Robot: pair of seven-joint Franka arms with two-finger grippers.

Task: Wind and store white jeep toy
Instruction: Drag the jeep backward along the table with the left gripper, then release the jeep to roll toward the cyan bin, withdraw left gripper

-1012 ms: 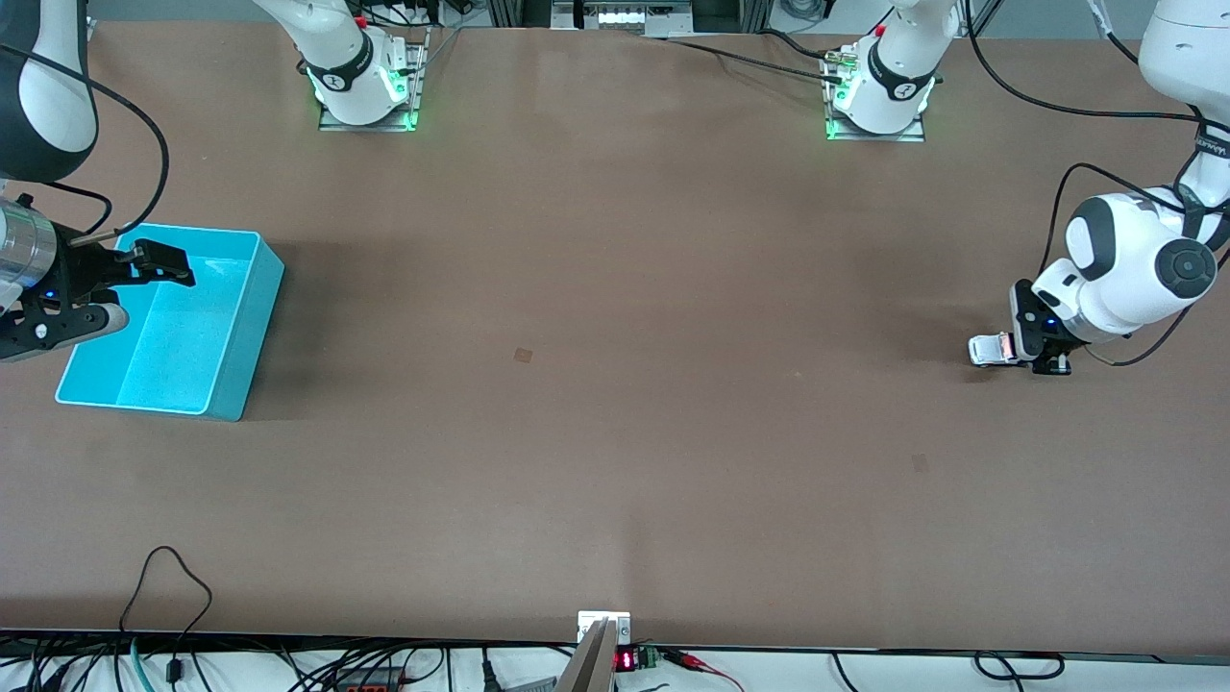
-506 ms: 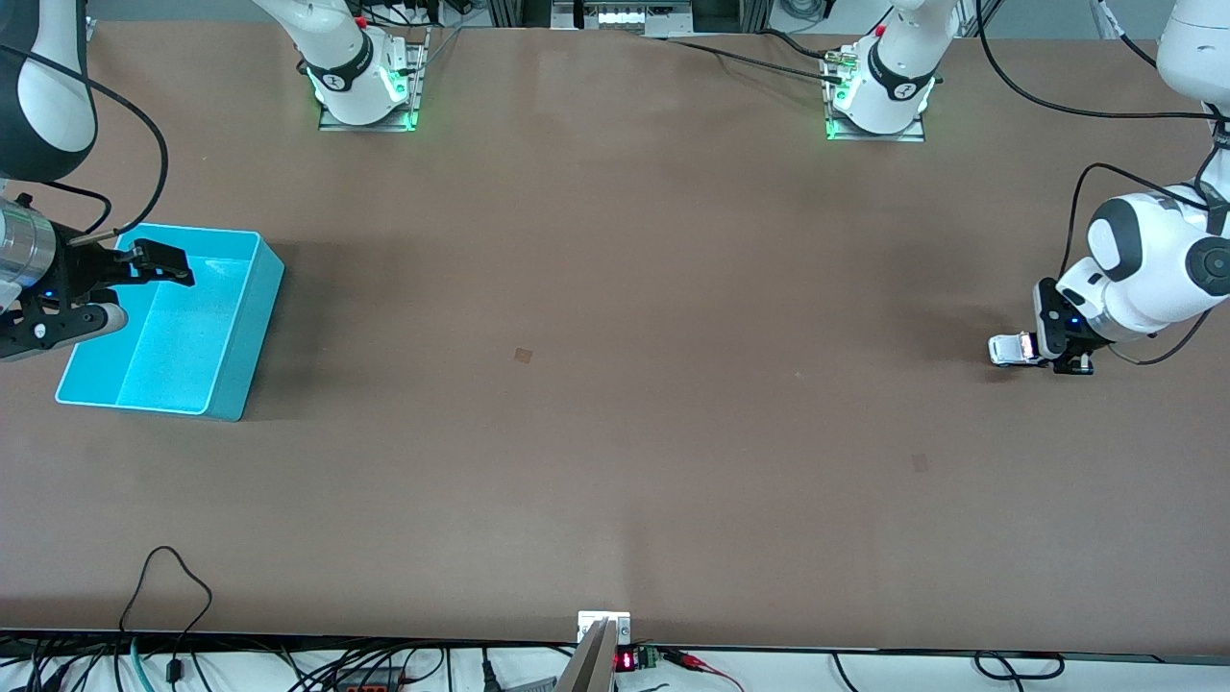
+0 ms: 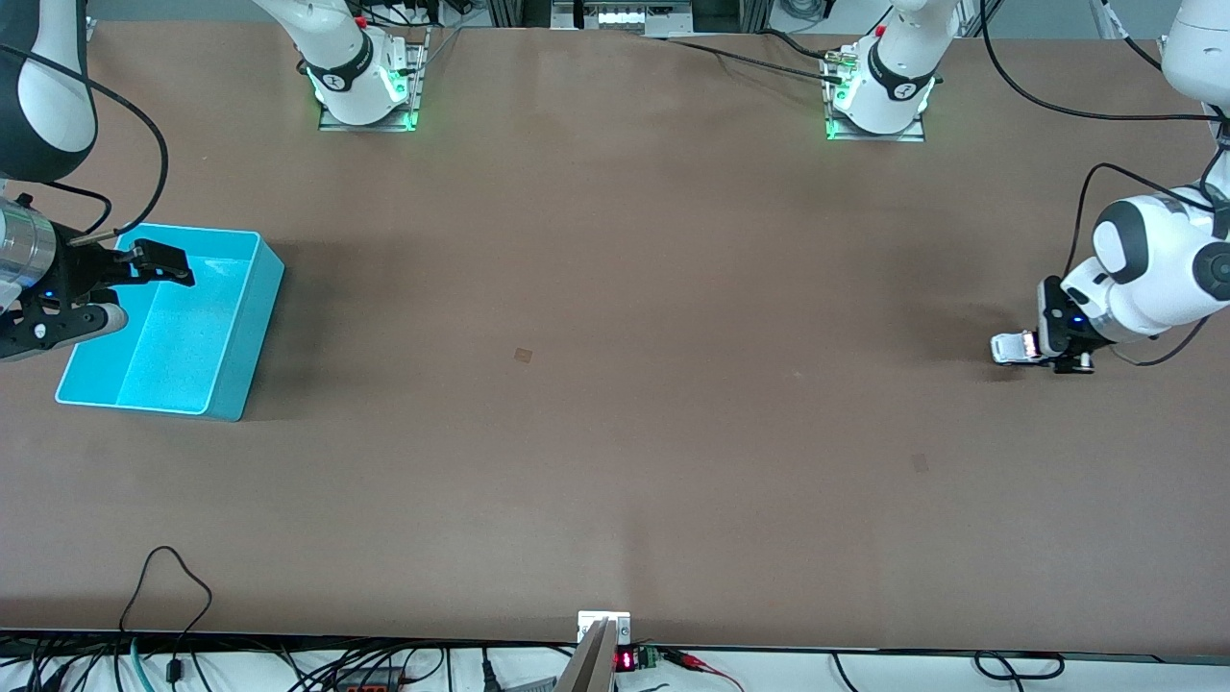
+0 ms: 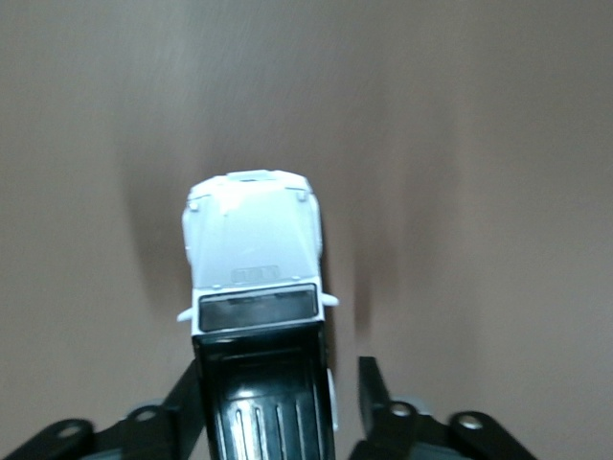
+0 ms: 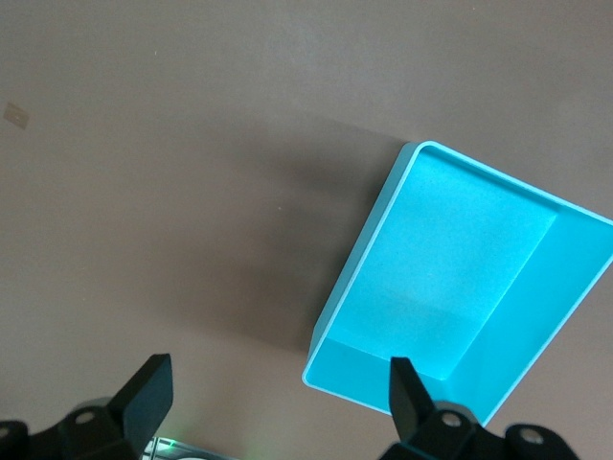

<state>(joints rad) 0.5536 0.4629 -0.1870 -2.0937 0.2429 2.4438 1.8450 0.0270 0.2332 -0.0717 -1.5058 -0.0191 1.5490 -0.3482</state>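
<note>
The white jeep toy (image 3: 1009, 347) stands on the brown table at the left arm's end. My left gripper (image 3: 1043, 348) is low at the table, its fingers on either side of the jeep's rear. In the left wrist view the jeep (image 4: 254, 244) shows its white hood and black roof panel between the fingers (image 4: 192, 393) of my left gripper (image 4: 280, 383). My right gripper (image 3: 135, 288) hangs open and empty over the turquoise bin (image 3: 255, 336) at the right arm's end. The right wrist view shows the empty bin (image 5: 450, 240) below my right gripper (image 5: 278, 383).
Two small tape marks (image 3: 523, 355) (image 3: 921, 462) lie on the bare table between the bin and the jeep. The arm bases (image 3: 360, 82) (image 3: 879, 91) stand at the table's edge farthest from the front camera. Cables (image 3: 163, 577) lie along the nearest edge.
My left gripper has moved toward the left arm's end of the table and drawn the jeep backward along the table with it. The right arm has not moved.
</note>
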